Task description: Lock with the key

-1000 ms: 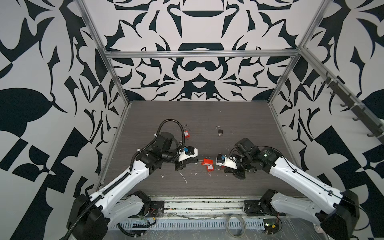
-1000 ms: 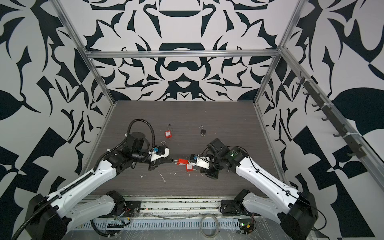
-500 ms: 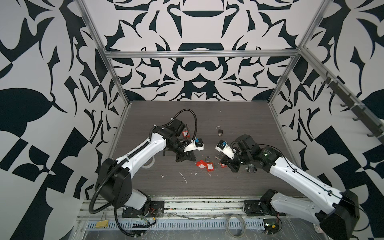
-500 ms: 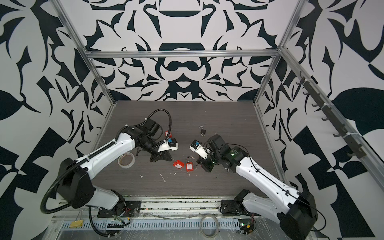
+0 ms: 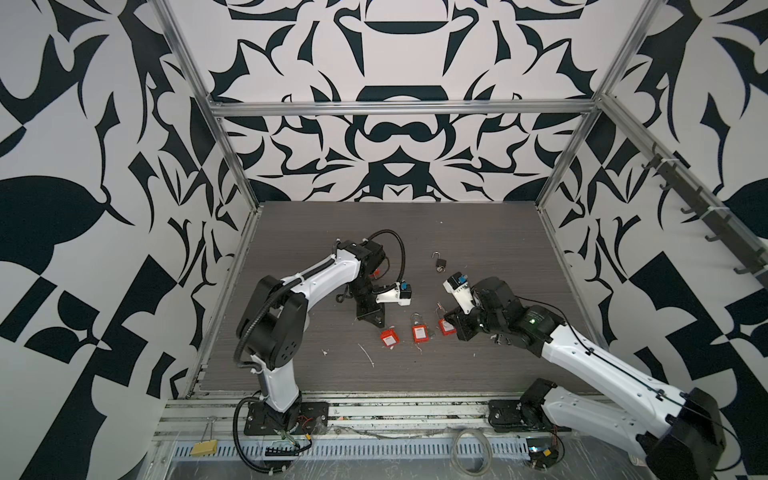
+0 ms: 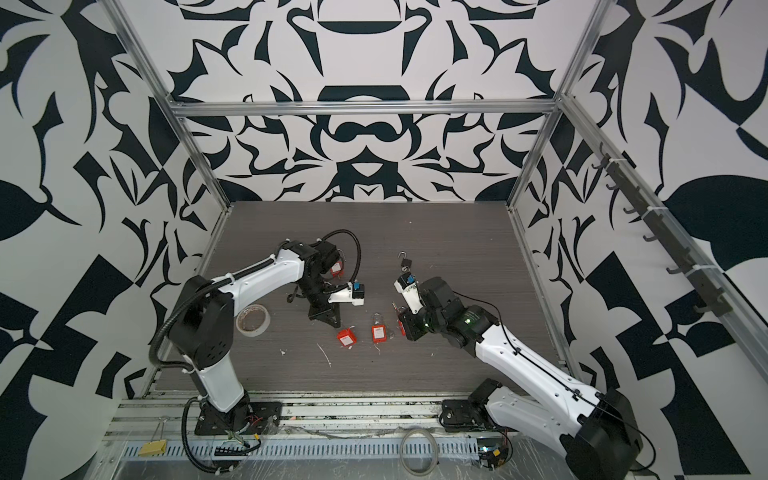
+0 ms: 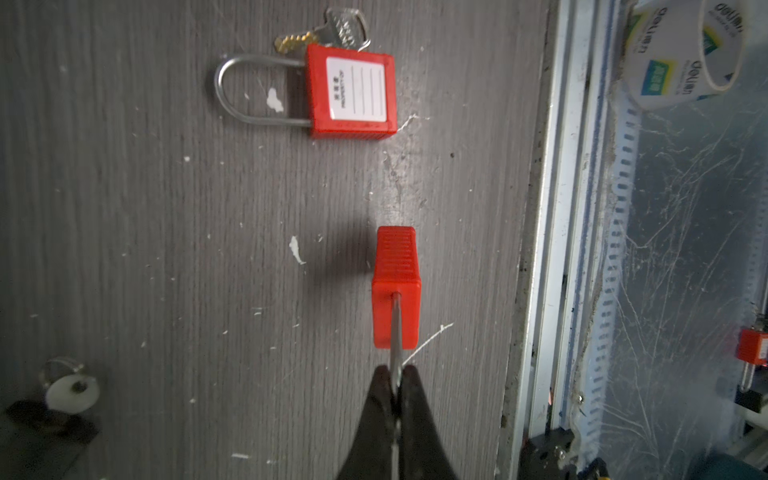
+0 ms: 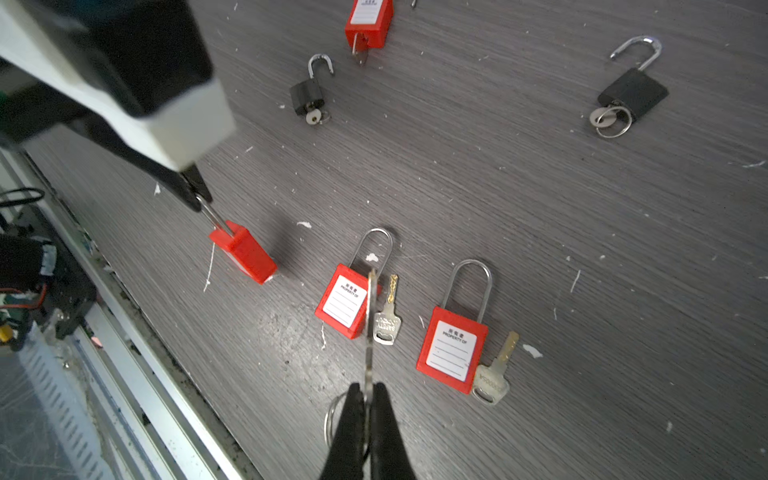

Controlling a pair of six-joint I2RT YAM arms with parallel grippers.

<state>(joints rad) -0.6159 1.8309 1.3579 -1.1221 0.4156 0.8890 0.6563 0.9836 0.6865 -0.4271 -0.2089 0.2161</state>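
My left gripper (image 7: 397, 370) is shut on the steel shackle of a red padlock (image 7: 395, 286), whose body hangs tilted just above the table. The right wrist view shows that padlock (image 8: 243, 257) under the left gripper (image 8: 199, 199). My right gripper (image 8: 366, 388) is shut on a key (image 8: 371, 324), seen edge-on, with its ring hanging beside the fingers. In both top views the held padlock (image 5: 389, 337) (image 6: 346, 338) hangs left of the right gripper (image 5: 457, 328) (image 6: 409, 330), and they are apart.
Two red padlocks (image 8: 343, 305) (image 8: 453, 355) lie flat below the right gripper, each with a loose key (image 8: 386, 320) (image 8: 494, 374) beside it. Two open black padlocks (image 8: 309, 97) (image 8: 631, 93) and another red padlock (image 8: 370, 20) lie farther back. A tape roll (image 6: 252, 319) sits by the left arm.
A second ago both grippers met at the middle of the table's front. They have since drawn apart, the left arm folding back. Over the last half second both grippers have kept moving.
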